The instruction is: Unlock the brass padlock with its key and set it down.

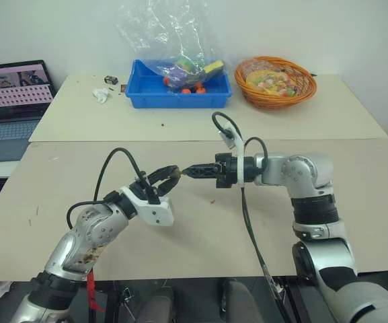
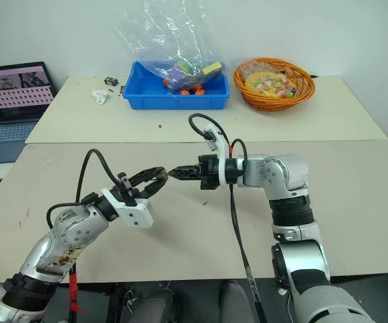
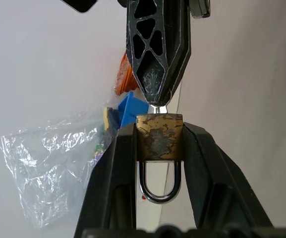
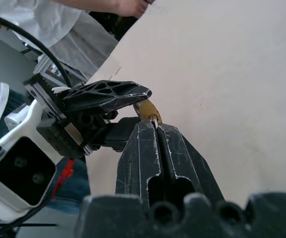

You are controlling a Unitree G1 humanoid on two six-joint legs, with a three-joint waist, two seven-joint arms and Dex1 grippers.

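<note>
Fingers of the left gripper point(image 3: 158, 148) clamp the tarnished brass padlock point(image 3: 158, 144); right gripper point(image 4: 155, 130) fingers pinch the silvery key point(image 3: 157, 107) tight.

My left gripper point(image 3: 157, 144) clamps the brass padlock point(image 3: 159, 137), tarnished body between my fingers, silver shackle closed, pointing back toward my wrist. The key point(image 3: 157, 109) shows as a silver sliver at its keyhole end, pinched in my right gripper point(image 3: 157, 96).

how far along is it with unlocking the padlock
Done: the left gripper holds the brass padlock above the table, and the right gripper, shut on the key, has brought it to the lock's keyway end. In hand: seating or turning the key. Left: the shackle looks closed, so opening it and setting the padlock down remain.
</note>
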